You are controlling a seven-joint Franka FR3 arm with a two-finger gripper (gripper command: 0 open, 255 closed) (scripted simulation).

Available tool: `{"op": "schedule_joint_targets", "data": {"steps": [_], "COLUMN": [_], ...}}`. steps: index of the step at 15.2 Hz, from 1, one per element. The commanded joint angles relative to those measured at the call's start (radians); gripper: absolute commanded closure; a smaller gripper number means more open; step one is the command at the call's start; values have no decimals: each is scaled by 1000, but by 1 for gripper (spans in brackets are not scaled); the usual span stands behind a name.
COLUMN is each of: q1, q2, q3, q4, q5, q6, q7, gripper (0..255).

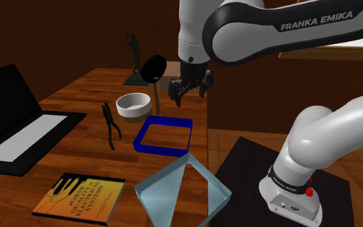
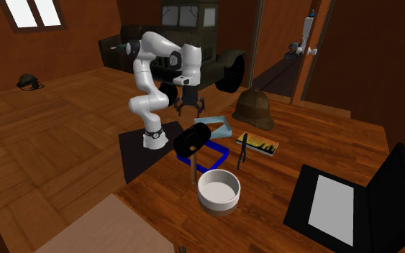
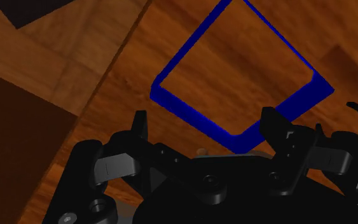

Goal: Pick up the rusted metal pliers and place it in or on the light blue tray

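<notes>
Pliers (image 1: 111,126), likely stiff and heavy, stand upright on the bench (image 1: 70,97) while my gripper (image 1: 189,90) hovers open, well apart; I'd clasp both handles near the pivot.

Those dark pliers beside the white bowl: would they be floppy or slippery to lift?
The pliers look thin and stand upright on the wooden table, so the fingers would probably find enough to catch. Their handles seem to spread from a joint, so one may swing if gripped alone. Upright, they could tip over.
</notes>
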Motion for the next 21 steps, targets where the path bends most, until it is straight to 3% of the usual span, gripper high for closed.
{"op": "schedule_joint_targets", "data": {"steps": [1, 5, 9, 12, 14, 15, 17, 21], "q1": [-22, -94, -205, -308, -350, -326, -198, 54], "q2": [47, 167, 328, 506, 695, 809, 982, 1203], "q3": [78, 240, 427, 597, 713, 738, 690, 539], "q4": [21, 97, 211, 326, 423, 478, 591, 832], "q5": [-7, -61, -184, -357, -548, -659, -815, -981], "q6": [40, 97, 119, 90, 18, -41, -146, -293], "q7": [112, 333, 582, 810, 1002, 1100, 1234, 1366], "gripper": [0, 0, 0, 0, 0, 0, 0, 0]}}
